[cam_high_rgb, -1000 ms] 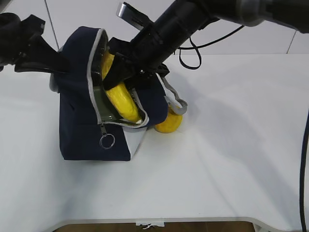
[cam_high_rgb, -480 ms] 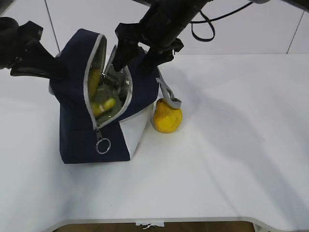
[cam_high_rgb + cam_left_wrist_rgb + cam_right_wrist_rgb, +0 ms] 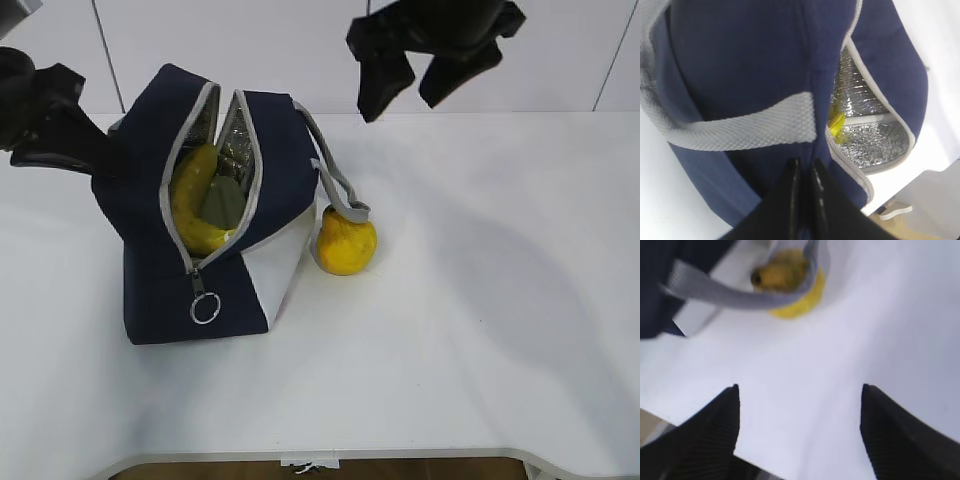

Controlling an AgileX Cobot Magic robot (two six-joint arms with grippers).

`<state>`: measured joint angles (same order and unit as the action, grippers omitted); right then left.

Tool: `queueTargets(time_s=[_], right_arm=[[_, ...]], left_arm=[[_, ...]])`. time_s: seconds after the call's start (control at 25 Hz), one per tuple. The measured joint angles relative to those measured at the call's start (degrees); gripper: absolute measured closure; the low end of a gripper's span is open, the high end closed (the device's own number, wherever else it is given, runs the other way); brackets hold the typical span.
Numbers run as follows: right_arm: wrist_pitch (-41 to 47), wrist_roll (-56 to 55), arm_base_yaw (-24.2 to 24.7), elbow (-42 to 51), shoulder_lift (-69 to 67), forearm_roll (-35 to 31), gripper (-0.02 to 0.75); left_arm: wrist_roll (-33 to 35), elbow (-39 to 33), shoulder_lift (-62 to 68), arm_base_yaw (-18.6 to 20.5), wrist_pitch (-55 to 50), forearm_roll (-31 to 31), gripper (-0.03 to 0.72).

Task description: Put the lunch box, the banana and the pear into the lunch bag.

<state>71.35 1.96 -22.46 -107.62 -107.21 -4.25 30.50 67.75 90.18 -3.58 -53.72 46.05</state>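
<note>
The navy lunch bag stands at the left of the table with its zipper open. The banana lies inside it beside the sage-green lid of the lunch box. The pear sits on the table against the bag's right side, under a grey handle. My left gripper is shut on the bag's navy fabric at its left edge. My right gripper is open and empty, high above the table, right of the bag. The right wrist view shows the pear under the handle.
The white table stretches to the right and front of the bag. A ring zipper pull hangs on the bag's front. A white tiled wall stands behind the table.
My right gripper let go of the banana inside the bag, came out, and rose up to the right. The banana now lies in the bag. The left gripper has moved slightly down and to the left.
</note>
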Motion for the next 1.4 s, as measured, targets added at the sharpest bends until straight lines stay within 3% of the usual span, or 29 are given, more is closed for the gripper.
queueTargets(time_s=[0.32,0.48,0.68,0.92,1.2,1.4], right_arm=[[0.11,-0.41,0.00,13.99,2.01,-0.22,0.164],[0.11,-0.41,0.00,15.68,1.75,-1.08,0.164],[-1.30,0.60,0.00,15.68,-1.65,-8.78,0.164],[-9.70,2.56,0.00,15.68,-6.65,-13.63,0.164],[-20.35,2.78,0.00,15.68,-8.62,-13.61,0.164],[-28.96,2.81,0.00,15.68,-8.76,-10.00,0.164]], left_arm=[[0.00,0.00,0.00,0.00,-0.75,-0.08,0.690],[0.00,0.00,0.00,0.00,-0.97,-0.08,0.690],[0.00,0.00,0.00,0.00,-1.47,-0.08,0.690],[0.00,0.00,0.00,0.00,-2.16,-0.08,0.690],[0.00,0.00,0.00,0.00,-2.53,-0.08,0.690],[0.00,0.00,0.00,0.00,-2.69,-0.08,0.690]])
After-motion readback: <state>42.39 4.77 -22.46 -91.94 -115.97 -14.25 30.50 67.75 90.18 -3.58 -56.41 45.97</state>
